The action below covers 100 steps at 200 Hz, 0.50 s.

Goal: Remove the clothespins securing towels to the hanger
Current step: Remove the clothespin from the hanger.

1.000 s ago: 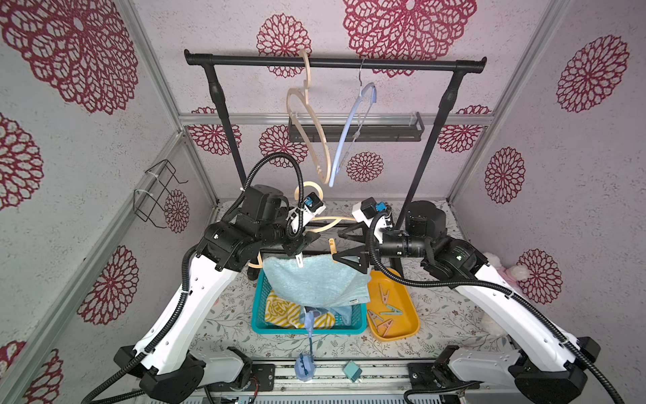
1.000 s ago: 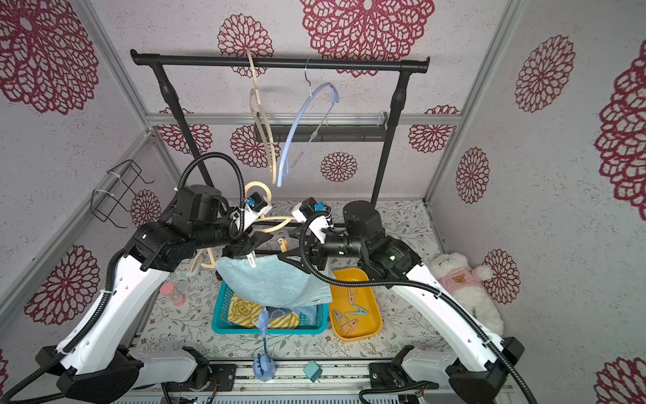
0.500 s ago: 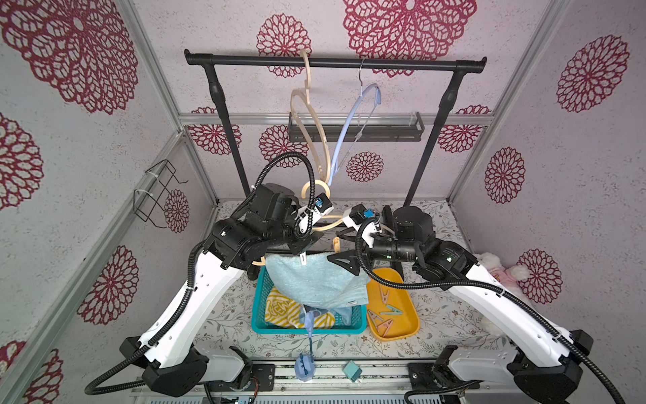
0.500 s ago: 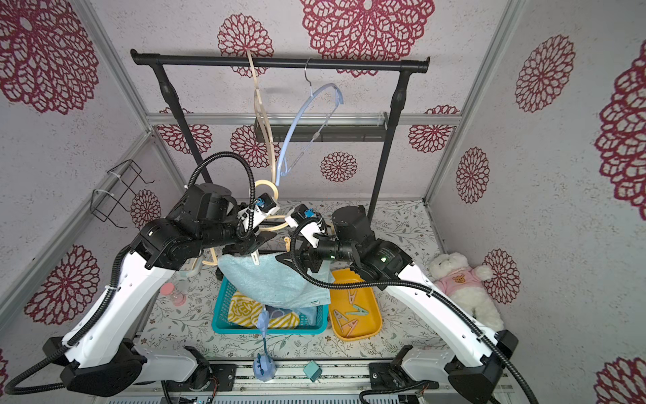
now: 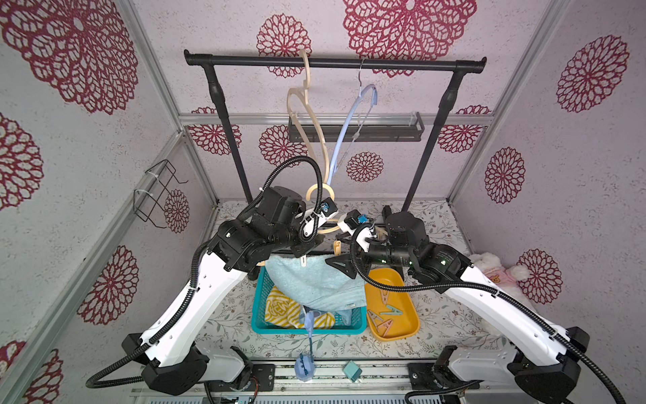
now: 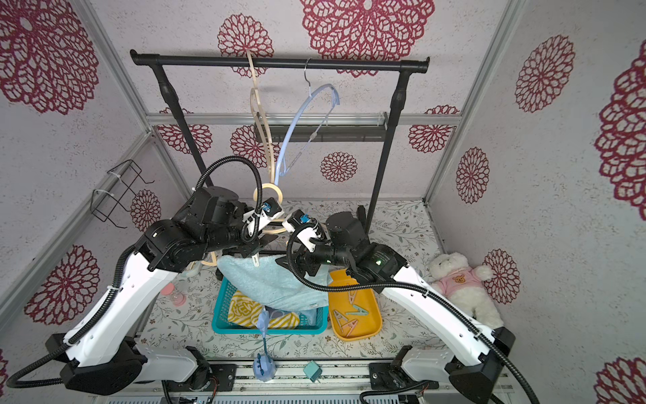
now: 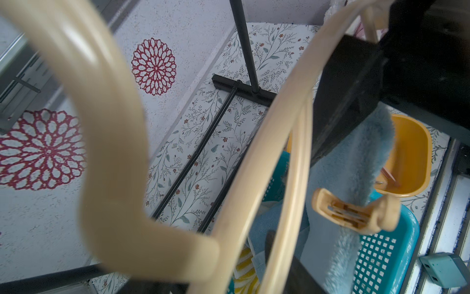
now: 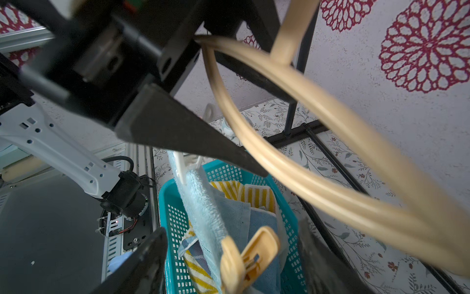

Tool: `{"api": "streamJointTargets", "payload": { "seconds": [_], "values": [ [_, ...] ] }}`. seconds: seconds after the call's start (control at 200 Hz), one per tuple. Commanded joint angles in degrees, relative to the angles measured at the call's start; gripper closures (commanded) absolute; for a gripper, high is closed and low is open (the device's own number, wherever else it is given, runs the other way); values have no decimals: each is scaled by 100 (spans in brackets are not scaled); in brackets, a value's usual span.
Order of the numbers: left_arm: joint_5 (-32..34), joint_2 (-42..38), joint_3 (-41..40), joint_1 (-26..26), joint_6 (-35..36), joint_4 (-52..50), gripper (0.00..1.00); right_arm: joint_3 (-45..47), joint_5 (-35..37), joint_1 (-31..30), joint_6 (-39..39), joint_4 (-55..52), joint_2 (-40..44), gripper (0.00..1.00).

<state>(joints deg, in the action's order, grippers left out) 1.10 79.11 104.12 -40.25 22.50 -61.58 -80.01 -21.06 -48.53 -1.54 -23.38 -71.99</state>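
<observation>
The jaws of our left gripper (image 5: 308, 250) grasped the beige hanger (image 7: 112, 127); those of our right gripper (image 8: 232, 264) stood released around the orange-yellow clothespin (image 8: 250, 257).

Clothes rack (image 5: 335, 64) along tabletop (image 5: 437, 227) back edge, two hangers (image 5: 297, 105) on its rail, left of centre. Basket (image 5: 304, 330) at front edge, centre. Tray (image 5: 409, 325) just beside it on the right. Third hanger (image 7: 264, 157) above basket, in front of rack. Towel (image 5: 307, 283) hangs from it, bottom end hanging free over basket and other towels (image 5: 279, 309) in it. Two clothespins (image 8: 251, 257) on towel's top edge, left and right. Loose clothespins (image 5: 393, 309) in tray. Teddy bear (image 6: 458, 283) at right edge, right of tray.
</observation>
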Motion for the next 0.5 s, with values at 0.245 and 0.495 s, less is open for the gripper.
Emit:
{"api": "streamJointTargets", "payload": {
  "seconds": [0.245,0.495],
  "values": [
    [-117,-109,128,-91,114,346,100,-24,-878,79,-30,33,-52,28],
    [-128,-159,66,-97,150,313,100,31,-1684,512,234,302,84,31]
  ]
}}
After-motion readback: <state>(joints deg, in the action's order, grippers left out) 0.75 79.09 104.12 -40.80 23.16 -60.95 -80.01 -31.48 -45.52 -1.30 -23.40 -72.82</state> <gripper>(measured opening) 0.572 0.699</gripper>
